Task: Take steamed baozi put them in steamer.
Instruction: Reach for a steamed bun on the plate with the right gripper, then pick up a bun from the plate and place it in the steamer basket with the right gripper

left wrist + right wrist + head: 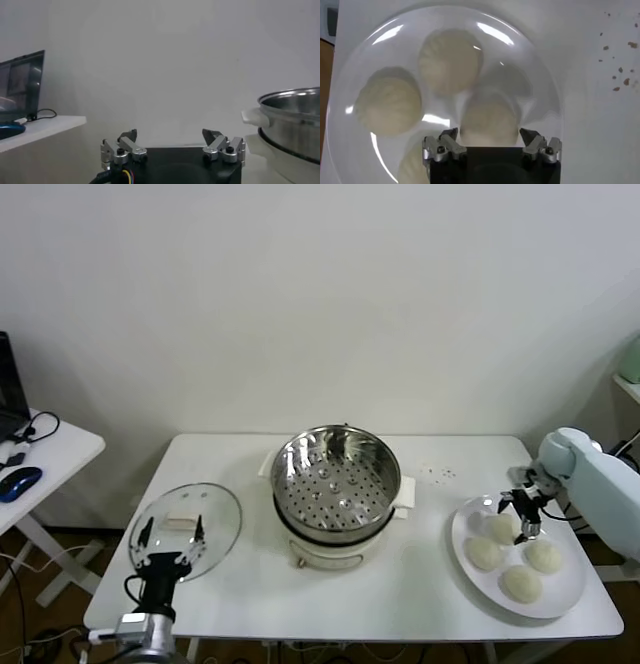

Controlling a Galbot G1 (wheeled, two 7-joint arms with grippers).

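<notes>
A white tabletop (420, 584) carries the steamer (336, 489) mid-table. The right pincer (522, 514) straddles one steamed baozi (499, 528) on the right plate (570, 589), fingers apart. The left pincer (170, 549) waits open, near-left.

Lab: bare folding table (250, 584), side desk laptop (12, 389).

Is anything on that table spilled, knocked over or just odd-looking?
Mostly tidy. A few small brown specks are scattered on the table beside the plate; what they are is unclear. The steamer stands upright, and its glass lid lies flat next to it.
</notes>
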